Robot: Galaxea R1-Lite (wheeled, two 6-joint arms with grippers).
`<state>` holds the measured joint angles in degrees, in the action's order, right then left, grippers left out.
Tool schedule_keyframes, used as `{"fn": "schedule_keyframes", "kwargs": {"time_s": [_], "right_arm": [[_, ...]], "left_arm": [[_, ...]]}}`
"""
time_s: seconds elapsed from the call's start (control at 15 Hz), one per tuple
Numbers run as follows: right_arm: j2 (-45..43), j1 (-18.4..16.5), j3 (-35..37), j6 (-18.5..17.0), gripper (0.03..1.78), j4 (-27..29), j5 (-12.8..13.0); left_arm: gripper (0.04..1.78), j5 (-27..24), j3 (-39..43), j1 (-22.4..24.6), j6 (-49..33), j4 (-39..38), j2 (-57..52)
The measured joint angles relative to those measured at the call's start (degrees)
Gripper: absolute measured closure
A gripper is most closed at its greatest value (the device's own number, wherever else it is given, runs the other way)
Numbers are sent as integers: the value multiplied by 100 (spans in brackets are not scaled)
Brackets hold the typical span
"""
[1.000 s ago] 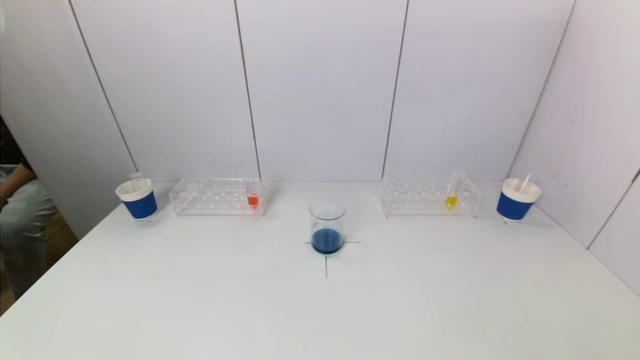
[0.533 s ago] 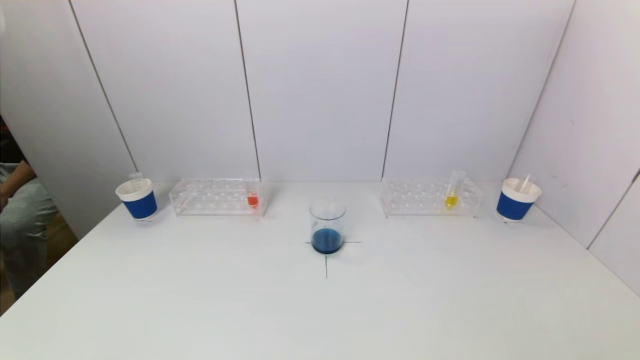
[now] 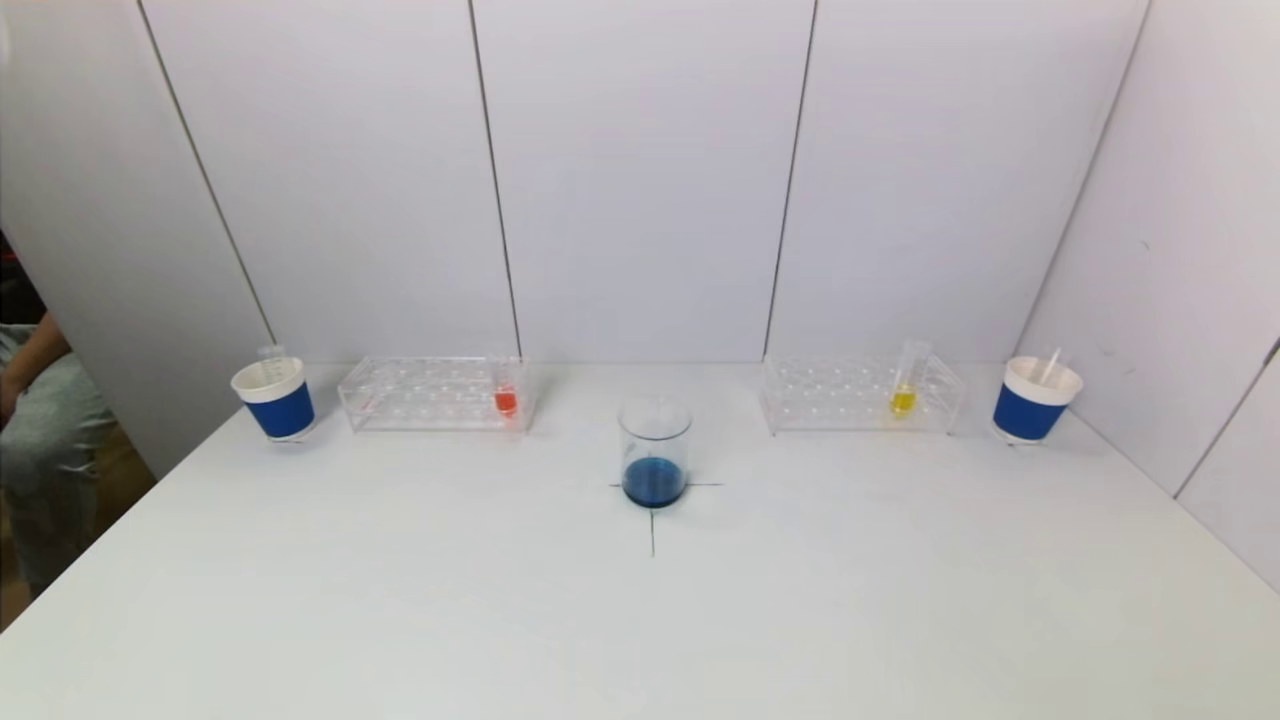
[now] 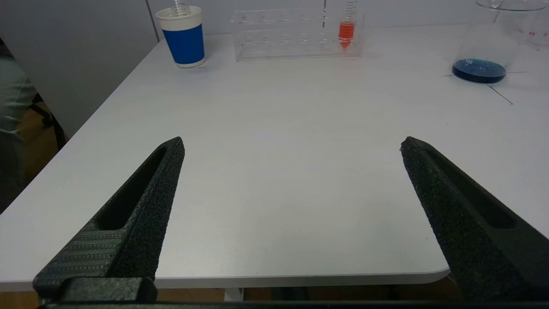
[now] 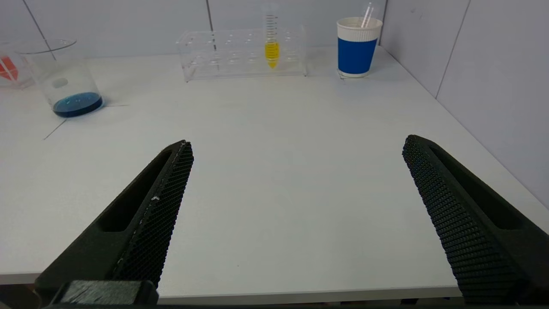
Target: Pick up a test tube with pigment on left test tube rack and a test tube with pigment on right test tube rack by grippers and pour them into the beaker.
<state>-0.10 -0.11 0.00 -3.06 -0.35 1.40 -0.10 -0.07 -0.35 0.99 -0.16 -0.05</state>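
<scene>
A clear beaker with blue liquid stands at the table's middle on a black cross mark. The left clear rack holds a tube with orange-red pigment at its right end. The right clear rack holds a tube with yellow pigment. Neither gripper shows in the head view. My left gripper is open and empty over the table's near edge, far from the orange tube. My right gripper is open and empty over the near edge, far from the yellow tube.
A blue-and-white paper cup with a tube in it stands left of the left rack. Another such cup stands right of the right rack. White walls close the back and right. A person sits beyond the table's left edge.
</scene>
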Motion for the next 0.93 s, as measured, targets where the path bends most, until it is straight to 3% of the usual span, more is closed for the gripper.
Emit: {"fn": "schedule_keyframes", "kwargs": {"time_s": [0.93], "right_arm": [[2, 0, 0, 0, 4, 5, 0]], "left_arm": [[6, 0, 0, 0, 0, 0, 0]]}}
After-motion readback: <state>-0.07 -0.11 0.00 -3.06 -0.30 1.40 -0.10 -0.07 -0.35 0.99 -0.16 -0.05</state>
